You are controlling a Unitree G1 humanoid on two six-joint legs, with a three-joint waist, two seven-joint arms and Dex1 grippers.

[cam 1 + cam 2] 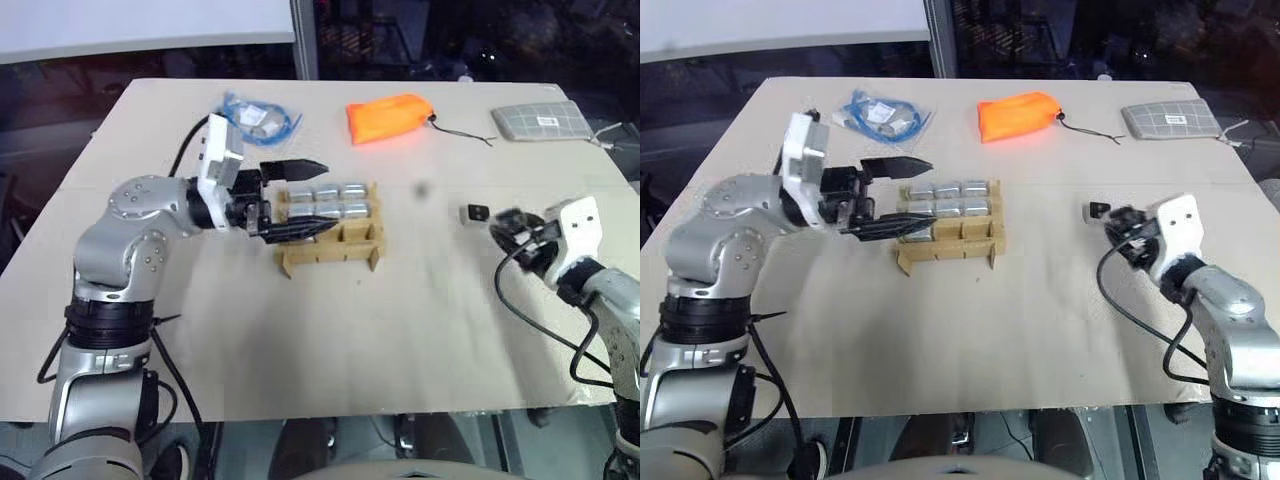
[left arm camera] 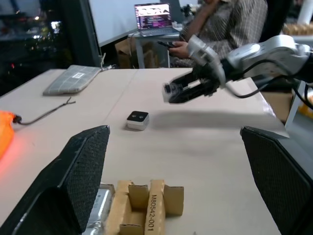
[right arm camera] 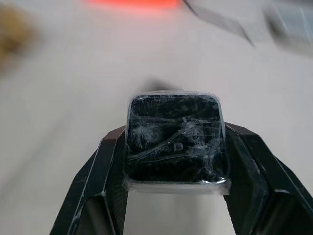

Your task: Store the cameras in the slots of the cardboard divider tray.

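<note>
The right gripper (image 3: 176,196) is clamped on a camera (image 3: 176,144): in the right wrist view its two black fingers (image 3: 105,181) press the block's sides, and the block's black square face, under crinkled clear wrap, faces the lens. In the left wrist view the same camera shows as a small block at the fingertips, held above the table. In the head views this gripper sits at the right of the frame.

Just beside it, toward centre frame, a second camera (image 1: 474,212) lies on the table (image 1: 420,330). In the left wrist view its black face, with two small round lenses, turns up and toward the viewer.

The left gripper (image 1: 292,198) stands wide, holding nothing. It points level toward the right of the frame, with one finger (image 1: 295,168) past the far edge of the cardboard divider tray (image 1: 330,250) and the other over the tray's near-left part.

The tray sits left of centre, its long axis running across the frame. Its two far rows are filled with silver cameras (image 1: 340,200) lying on their sides, three to a row. The near row holds only one, in its left slot. One strip bears the print "M8054Z-001" (image 2: 155,215), though the characters are not all sure.

Across the top of the frame lie a blue cable bundle (image 1: 258,115), an orange bag (image 1: 388,117) and a grey checked pouch (image 1: 538,121) with a white label too small to read.

In the left wrist view a seated person (image 2: 220,24) and an open laptop (image 2: 152,18) are beyond the table.
</note>
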